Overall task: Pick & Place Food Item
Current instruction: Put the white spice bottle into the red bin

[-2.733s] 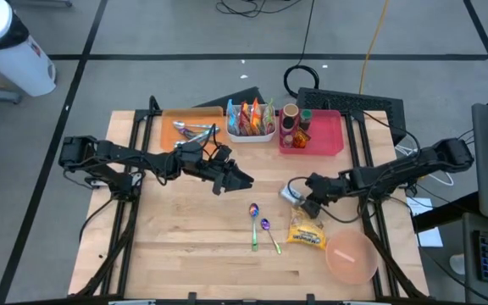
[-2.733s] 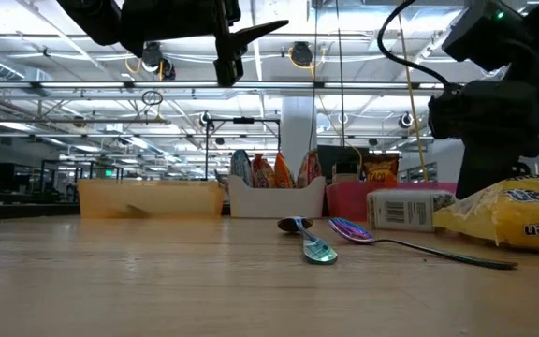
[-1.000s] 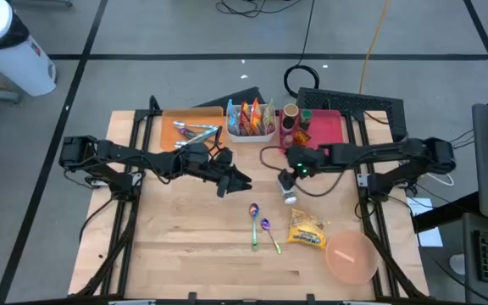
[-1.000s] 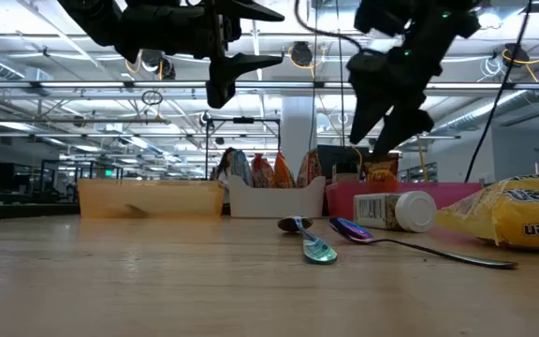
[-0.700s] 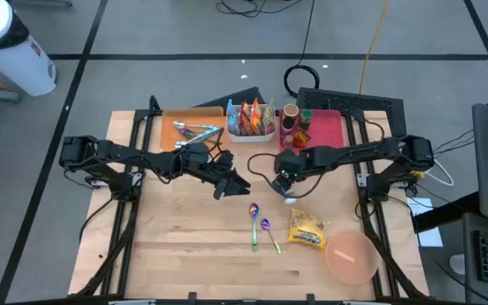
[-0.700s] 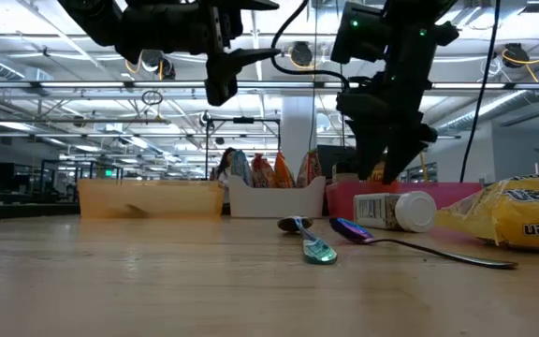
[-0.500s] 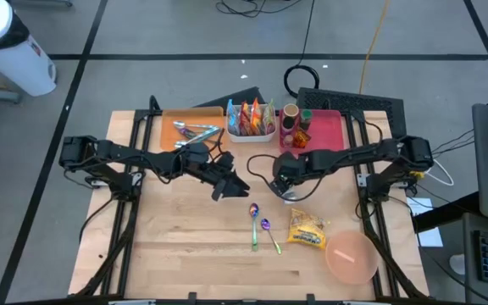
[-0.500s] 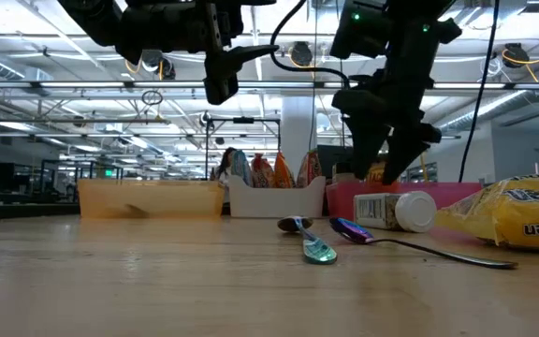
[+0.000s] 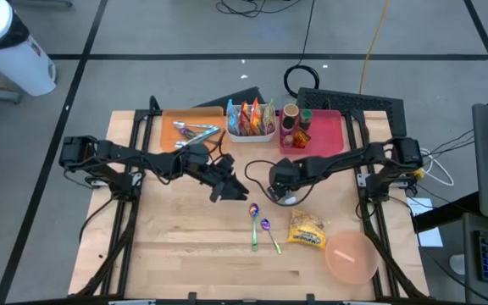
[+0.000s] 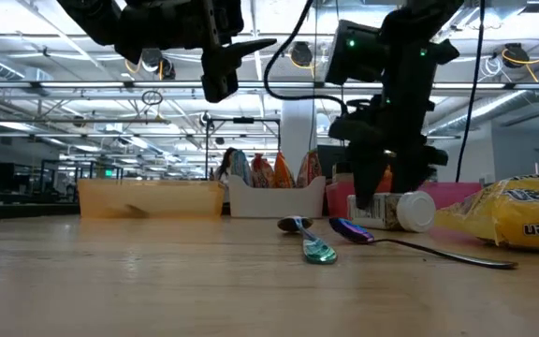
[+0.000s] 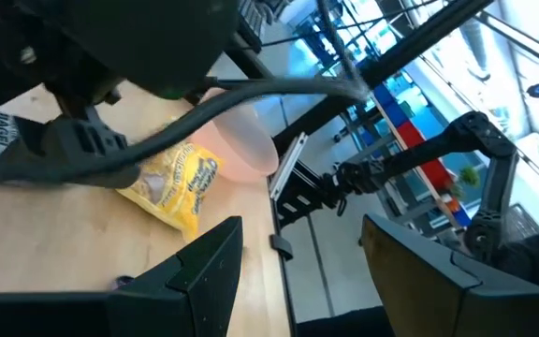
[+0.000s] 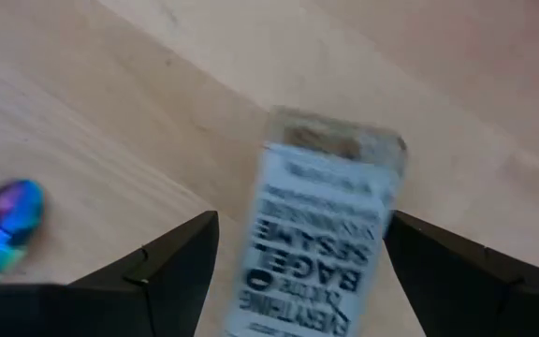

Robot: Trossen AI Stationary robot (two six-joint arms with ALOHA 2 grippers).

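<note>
From above, the right hand (image 9: 283, 194) hides the seasoning jar (image 10: 393, 210). Its wrist view shows open fingers straddling the jar, ungripped. The left hand (image 9: 224, 188), open, hovers just left of the tabletop's (image 9: 185, 246) centre.

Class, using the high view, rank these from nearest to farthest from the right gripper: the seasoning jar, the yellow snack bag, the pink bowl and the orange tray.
From the right gripper, open at table centre:
1. Seasoning jar, lying directly beneath the fingers.
2. Yellow snack bag, toward the front edge, slightly right.
3. Pink bowl, front right corner, and orange tray, back left: too close to call.
</note>
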